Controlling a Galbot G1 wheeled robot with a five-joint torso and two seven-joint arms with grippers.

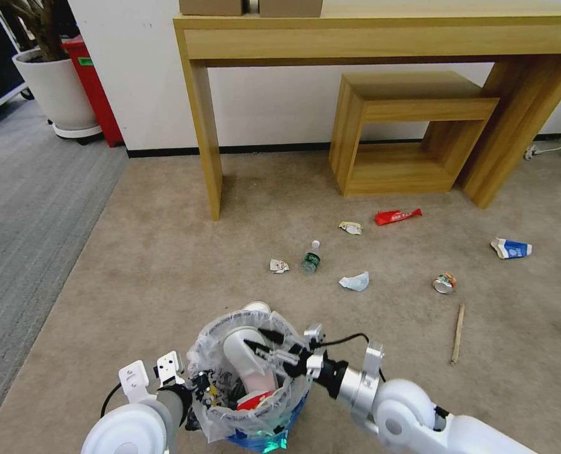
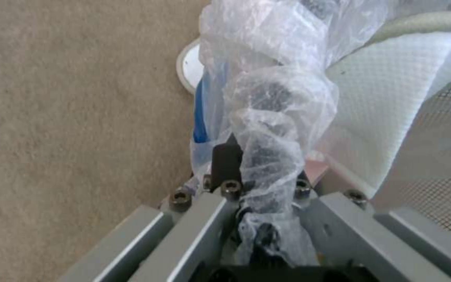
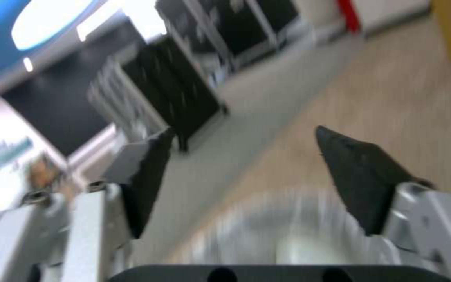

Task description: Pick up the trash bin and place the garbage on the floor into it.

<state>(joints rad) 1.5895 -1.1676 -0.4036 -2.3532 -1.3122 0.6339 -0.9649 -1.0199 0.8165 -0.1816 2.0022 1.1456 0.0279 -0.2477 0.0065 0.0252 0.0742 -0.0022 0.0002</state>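
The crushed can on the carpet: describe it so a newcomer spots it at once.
Start at the tall wooden table by the wall, then look down its right leg onto the beige carpet. The can lies beside a thin wooden stick, the one shiny metal piece of litter.

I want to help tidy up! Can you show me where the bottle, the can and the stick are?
bottle [image 1: 311, 259], head view, on its green label.
can [image 1: 444, 283], head view, on its crushed body.
stick [image 1: 458, 333], head view, midway along its length.
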